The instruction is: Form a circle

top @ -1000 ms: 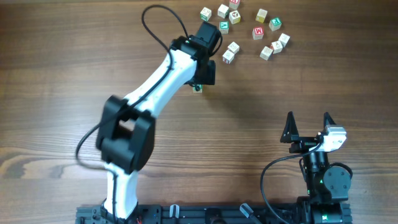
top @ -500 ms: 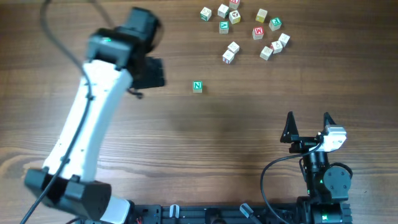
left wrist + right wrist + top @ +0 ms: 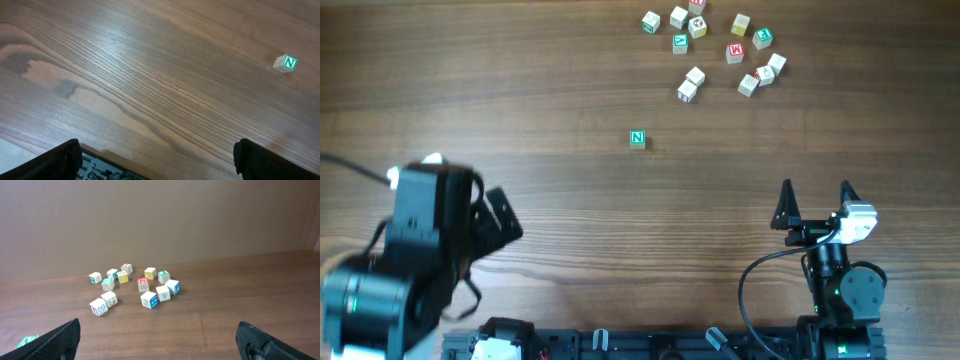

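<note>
The left tool (image 3: 498, 214) has its jaws spread wide with nothing between them. It sits well away from the green N cube (image 3: 637, 139), to the cube's left and on the robot's side of it. In the overhead view it is blurred. From the left wrist view, the left tool's fingertips frame bare wood and the green N cube lies far off at the upper right, alone on the table (image 3: 520, 80).

The right tool (image 3: 816, 200) also has its jaws apart and empty. It is to the right of the green N cube, again on the robot's side and well apart from it.

The wooden letter cubes (image 3: 715, 45) lie beyond the green N cube, on its far side and a little to its right, clear of it. They make a loose scatter and not a ring. A few touch in pairs or short rows, and the rest stand singly. Their pale faces carry green, red and dark marks.
</note>
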You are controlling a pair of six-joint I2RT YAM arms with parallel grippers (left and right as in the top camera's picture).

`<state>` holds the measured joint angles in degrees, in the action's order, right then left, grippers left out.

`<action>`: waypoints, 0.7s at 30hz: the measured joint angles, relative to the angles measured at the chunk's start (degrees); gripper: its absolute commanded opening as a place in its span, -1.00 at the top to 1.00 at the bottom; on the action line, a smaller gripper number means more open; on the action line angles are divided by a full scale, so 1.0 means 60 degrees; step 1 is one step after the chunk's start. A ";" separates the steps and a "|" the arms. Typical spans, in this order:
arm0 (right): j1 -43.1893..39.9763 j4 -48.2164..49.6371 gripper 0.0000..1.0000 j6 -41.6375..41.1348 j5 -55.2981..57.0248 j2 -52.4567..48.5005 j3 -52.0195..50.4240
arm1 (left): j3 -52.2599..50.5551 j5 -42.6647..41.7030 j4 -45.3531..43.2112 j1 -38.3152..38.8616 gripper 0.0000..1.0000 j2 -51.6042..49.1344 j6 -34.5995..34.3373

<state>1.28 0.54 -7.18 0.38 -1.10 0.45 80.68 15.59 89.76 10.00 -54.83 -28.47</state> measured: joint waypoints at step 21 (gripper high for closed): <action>0.0000 0.0863 -0.99 -0.5388 -0.2634 -0.3603 0.2703 | -0.0157 0.0004 -0.0018 0.0000 -1.00 0.1319 -0.0029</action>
<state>1.28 5.72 -39.51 -15.42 -22.72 16.67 79.75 15.62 89.65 10.00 -46.92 -28.64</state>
